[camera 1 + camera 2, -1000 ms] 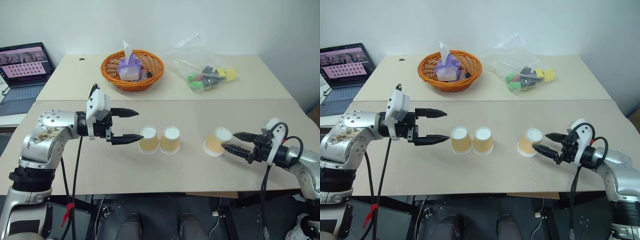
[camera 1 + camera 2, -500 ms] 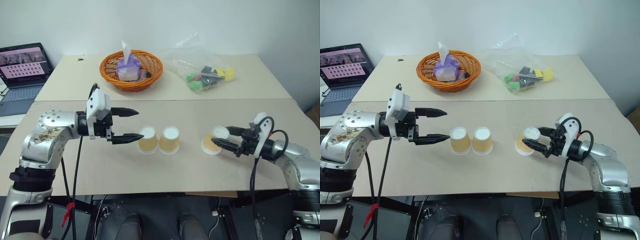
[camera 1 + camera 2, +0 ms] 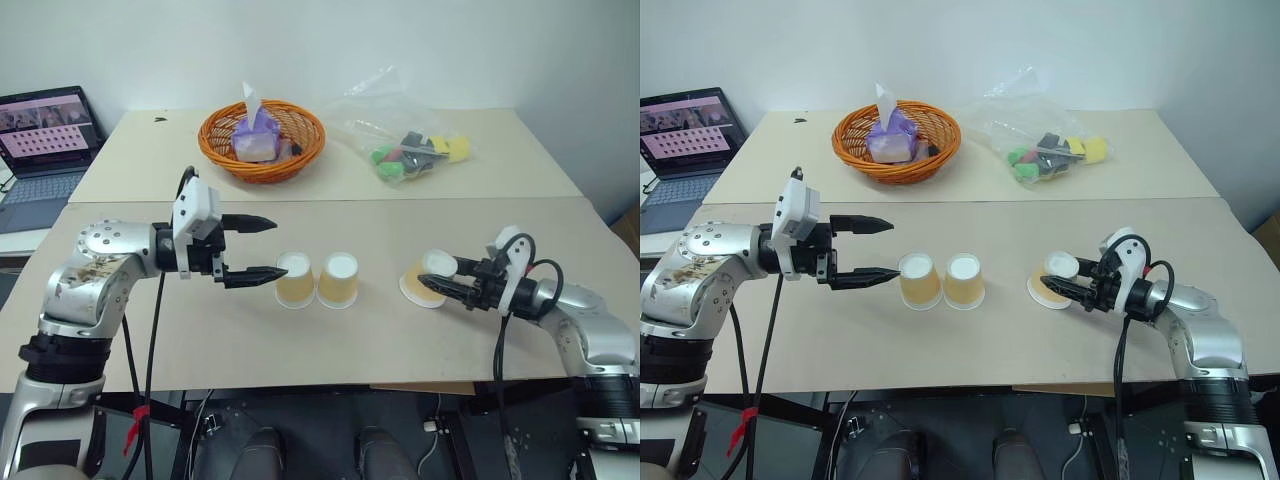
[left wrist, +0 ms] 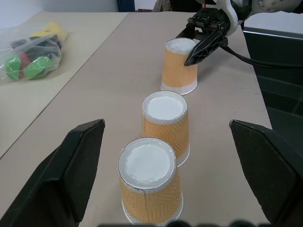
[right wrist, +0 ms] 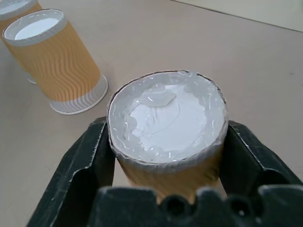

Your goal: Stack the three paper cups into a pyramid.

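The right gripper (image 5: pixel 165 189) is clamped on the third tan-orange tapered paper cup (image 5: pixel 166 127), one black finger (image 5: pixel 78 165) pressing each side of the ribbed wall just below the white flat base, which is facing up. The held cup is standing inverted on the beige table (image 3: pixel 330 340), towards the table's right edge and well apart from the other two cups.

The left gripper (image 3: pixel 262 248) is being held with its jaws spread wide and empty, just beside the first tan-orange inverted paper cup (image 3: pixel 296 279). That cup and the second tan-orange inverted paper cup (image 3: pixel 339 279) are standing close side by side near the middle of the table, as the base row of the pyramid.

Handling, as judged:
- The cups are being treated as very light, thin-walled and easily crushed; the held cup's wall already looks slightly pinched at the top.
- The ribbed paper is expected to give fair friction, so light pressure is advised.
- The hold is best taken high on the wall, near the stiff base disc, where the cup resists denting.
- The base row is liable to be knocked away by slight contact.

At the far edge, an orange woven basket (image 3: pixel 262 140) and a clear plastic bag of coloured items (image 3: pixel 412 150) are lying untouched.
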